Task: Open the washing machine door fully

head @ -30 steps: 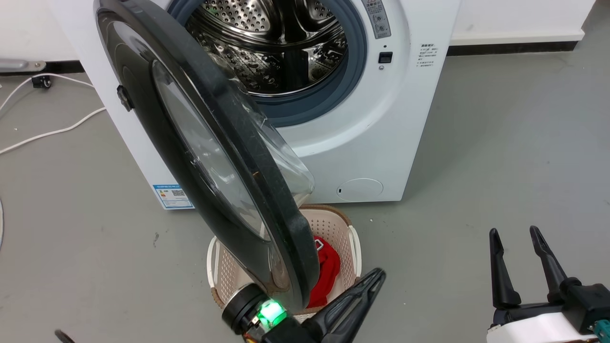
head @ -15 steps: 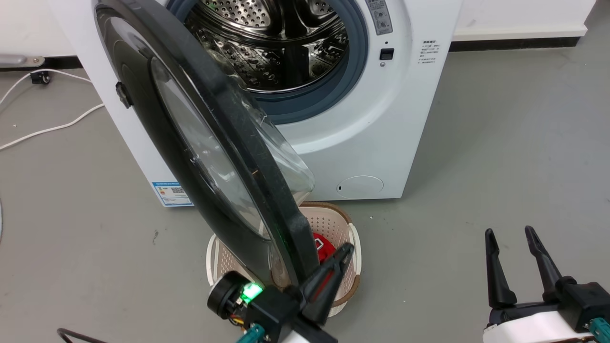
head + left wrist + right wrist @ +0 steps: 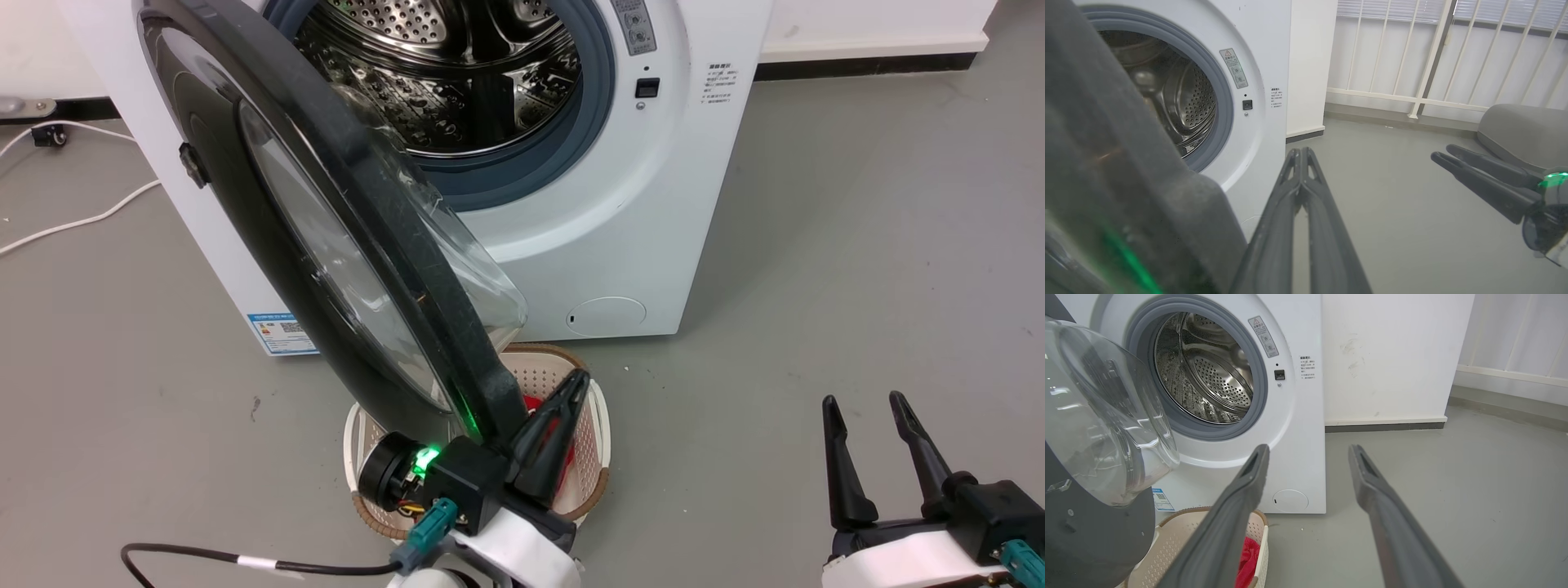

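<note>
Nearest, at 6 o'clock in the head view, the left gripper [image 3: 575, 380] has its two fingers pressed flat together with nothing between them, as the left wrist view [image 3: 1300, 150] confirms. A second ago it hung off toward 5 o'clock, clear of the door. Now its closed fingers lie against the inner side of the free edge of the washing machine door [image 3: 343, 237]. The whole picture has slid slightly toward 10 o'clock, which is the camera's move, and the door's own angle looks unchanged. I judge that contact is made but the sweep has hardly begun, so most of the opening is still to do. At 4 o'clock the right gripper [image 3: 862, 400] waits well apart with its fingers spread wide, and it is empty. Just beyond the left gripper, under the door's free edge, sits a cream laundry basket [image 3: 535, 377] with a red cloth [image 3: 1248, 555] in it. The door hangs roughly half open, nearly edge-on to the head camera. Its long line runs from the hinge side at 11 o'clock down to the free edge at 6 o'clock. The glossy outer face looks toward 9 o'clock and the glass bowl bulges toward 3 o'clock. Farthest, at 12 o'clock, the washing machine [image 3: 620, 212] shows its bare steel drum [image 3: 441, 73]. A push toward 9 o'clock should finish the swing.
</note>
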Controlling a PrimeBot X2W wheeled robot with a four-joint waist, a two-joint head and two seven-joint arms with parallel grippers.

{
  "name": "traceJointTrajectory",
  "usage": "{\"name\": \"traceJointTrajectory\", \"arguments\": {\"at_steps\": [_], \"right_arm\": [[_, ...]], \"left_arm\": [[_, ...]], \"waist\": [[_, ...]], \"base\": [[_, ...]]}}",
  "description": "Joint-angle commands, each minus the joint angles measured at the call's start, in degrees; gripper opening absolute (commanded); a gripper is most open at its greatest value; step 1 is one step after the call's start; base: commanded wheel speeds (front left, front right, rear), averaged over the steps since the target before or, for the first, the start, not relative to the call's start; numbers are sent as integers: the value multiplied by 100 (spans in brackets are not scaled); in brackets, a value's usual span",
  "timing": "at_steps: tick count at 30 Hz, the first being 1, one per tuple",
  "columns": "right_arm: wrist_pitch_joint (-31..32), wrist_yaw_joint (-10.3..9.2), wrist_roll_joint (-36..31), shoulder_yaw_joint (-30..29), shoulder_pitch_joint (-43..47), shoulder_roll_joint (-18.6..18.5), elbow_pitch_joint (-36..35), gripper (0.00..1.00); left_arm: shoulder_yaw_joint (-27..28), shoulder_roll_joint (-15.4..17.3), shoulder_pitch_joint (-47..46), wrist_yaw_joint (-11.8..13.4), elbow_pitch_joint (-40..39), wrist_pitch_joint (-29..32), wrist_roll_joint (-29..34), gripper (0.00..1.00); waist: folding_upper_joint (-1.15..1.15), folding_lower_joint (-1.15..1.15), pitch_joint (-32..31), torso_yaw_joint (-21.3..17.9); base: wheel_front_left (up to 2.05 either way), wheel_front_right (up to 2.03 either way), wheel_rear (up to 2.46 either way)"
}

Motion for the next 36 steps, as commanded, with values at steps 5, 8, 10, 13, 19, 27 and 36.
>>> {"name": "traceJointTrajectory", "arguments": {"at_steps": [5, 8, 10, 13, 19, 27, 36], "right_arm": [[6, -4, 44, -12, -83, 15, 37, 100], [-6, -4, 45, -15, -92, 15, 46, 100], [-37, -4, 32, 7, -119, 15, -15, 100], [-63, -4, 55, 23, -70, 15, -28, 100], [-70, -4, 51, 52, 16, 15, -34, 100], [-60, -4, 19, 41, 102, 15, -43, 100], [-31, -4, 31, 63, 202, 15, -49, 100]], "left_arm": [[93, 24, -85, 77, 133, -47, -49, 0], [149, 75, -50, 132, 143, -44, -61, 0], [173, 116, -3, 178, 125, -29, -67, 0], [219, 165, 77, 243, 77, -25, -87, 0], [236, 227, 329, 413, -151, 35, -72, 0], [321, 402, 824, 671, -548, 161, -105, 0], [493, 665, 1292, 946, -892, 300, -108, 0]], "waist": [[0, 0, 13, 7], [0, 0, 8, 24], [0, 0, 0, 34], [0, 0, -31, 40], [0, 0, -95, 59], [0, 0, -203, 140], [0, 0, -307, 314]], "base": [[0, 0, 0], [0, 0, 0], [0, 0, 0], [0, 0, 0], [0, 0, 0], [0, 0, 0], [0, 0, 0]]}}
